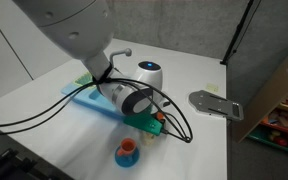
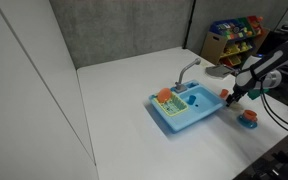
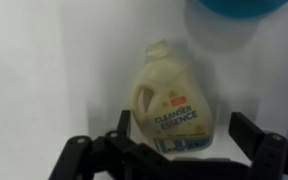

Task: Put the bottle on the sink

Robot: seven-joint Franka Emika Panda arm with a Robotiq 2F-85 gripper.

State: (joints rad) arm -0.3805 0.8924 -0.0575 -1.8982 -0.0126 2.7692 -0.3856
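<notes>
In the wrist view the bottle [image 3: 169, 100] is pale cream-yellow with a handle and a "CLEANSER ESSENCE" label. It rests on the white table between my two fingers. My gripper [image 3: 183, 122] is open, with one finger close to the bottle's handle side and the other a gap away. In both exterior views the gripper [image 1: 160, 124] [image 2: 227, 97] is low over the table, just off the end of the light-blue sink [image 1: 84, 97] [image 2: 191, 118] with its grey faucet [image 2: 187, 70]. The arm hides at least part of the bottle in both.
An orange cup on a blue plate [image 1: 127, 152] [image 2: 248, 119] stands on the table near the gripper; the plate's edge shows in the wrist view [image 3: 239, 5]. An orange item [image 2: 164, 96] sits in the dish rack. A grey flat object [image 1: 214, 103] lies further off. A toy shelf [image 2: 234, 35] stands behind.
</notes>
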